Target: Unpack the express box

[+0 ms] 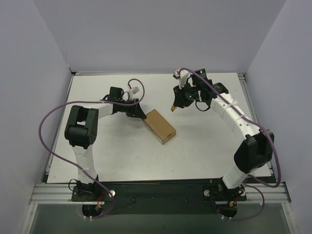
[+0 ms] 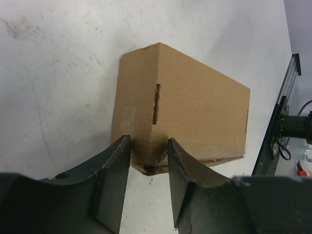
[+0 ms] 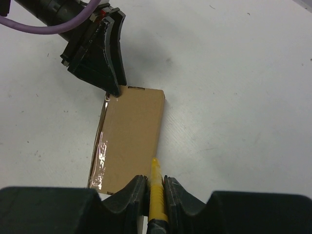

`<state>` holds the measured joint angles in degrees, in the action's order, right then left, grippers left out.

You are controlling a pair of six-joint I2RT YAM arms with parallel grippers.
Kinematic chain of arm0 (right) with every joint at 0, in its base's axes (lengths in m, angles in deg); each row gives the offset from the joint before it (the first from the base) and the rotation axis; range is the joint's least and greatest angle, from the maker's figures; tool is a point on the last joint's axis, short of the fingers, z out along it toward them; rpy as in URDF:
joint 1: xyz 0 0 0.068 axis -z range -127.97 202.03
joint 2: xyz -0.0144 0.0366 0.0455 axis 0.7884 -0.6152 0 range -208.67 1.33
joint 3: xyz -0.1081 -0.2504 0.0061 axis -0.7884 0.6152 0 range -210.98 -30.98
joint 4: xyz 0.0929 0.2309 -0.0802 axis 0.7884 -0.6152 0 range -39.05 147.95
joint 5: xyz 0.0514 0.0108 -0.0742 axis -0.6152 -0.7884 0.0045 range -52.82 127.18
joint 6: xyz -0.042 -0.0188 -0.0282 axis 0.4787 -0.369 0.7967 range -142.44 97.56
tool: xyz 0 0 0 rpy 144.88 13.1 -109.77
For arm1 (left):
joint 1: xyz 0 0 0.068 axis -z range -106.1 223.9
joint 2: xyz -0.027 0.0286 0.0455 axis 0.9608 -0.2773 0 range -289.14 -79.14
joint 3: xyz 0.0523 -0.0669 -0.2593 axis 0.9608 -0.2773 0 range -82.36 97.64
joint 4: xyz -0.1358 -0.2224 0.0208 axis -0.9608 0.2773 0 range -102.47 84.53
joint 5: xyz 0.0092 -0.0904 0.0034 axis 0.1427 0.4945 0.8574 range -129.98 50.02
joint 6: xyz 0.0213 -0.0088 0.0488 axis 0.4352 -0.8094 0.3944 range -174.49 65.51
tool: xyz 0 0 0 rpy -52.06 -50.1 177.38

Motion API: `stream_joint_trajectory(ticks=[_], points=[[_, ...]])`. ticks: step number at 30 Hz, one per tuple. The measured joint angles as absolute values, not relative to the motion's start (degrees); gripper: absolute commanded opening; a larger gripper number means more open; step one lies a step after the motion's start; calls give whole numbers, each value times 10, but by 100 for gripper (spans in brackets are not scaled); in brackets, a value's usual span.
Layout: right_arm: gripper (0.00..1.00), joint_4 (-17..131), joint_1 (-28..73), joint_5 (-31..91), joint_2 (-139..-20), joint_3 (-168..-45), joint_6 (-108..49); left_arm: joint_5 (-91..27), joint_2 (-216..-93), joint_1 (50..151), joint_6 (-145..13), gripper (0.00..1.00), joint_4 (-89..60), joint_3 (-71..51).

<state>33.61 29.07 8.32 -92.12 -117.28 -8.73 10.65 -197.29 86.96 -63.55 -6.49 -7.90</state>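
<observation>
The express box [image 1: 159, 126] is a plain brown cardboard mailer lying flat and closed at the table's middle, set diagonally. My left gripper [image 1: 138, 113] sits low at its upper-left end. In the left wrist view the express box [image 2: 195, 107] has a corner between the tips of my left gripper [image 2: 148, 141], whose jaws stand apart and open without pinching it. My right gripper [image 1: 174, 105] hovers above and just right of the box. In the right wrist view my right gripper [image 3: 155, 180] is shut on a slim yellow utility knife [image 3: 156, 187], its tip over the box's [image 3: 131, 136] right edge.
The white table [image 1: 204, 146] is walled at the back and on both sides. A metal rail [image 1: 161, 192] runs along the near edge by the arm bases. Purple cables [image 1: 48, 122] loop off each arm. The left gripper's black body [image 3: 97, 53] fills the right wrist view's top left.
</observation>
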Motion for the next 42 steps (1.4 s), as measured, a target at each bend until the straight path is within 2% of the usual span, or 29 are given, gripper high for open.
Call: stream_joint_trajectory(ticks=[6,16,24,42], points=[[0,320,267,90,-921,-1175,-63,113,-1927,869,-666,47,-68,-138],[0,309,214,80,-924,-1231,-98,107,-1867,873,-658,49,-62,-130],[0,428,138,146,-902,-1110,-121,111,-1914,874,-587,49,-8,-48],[0,574,77,235,-961,-1094,-122,150,-2016,902,-587,49,14,18]])
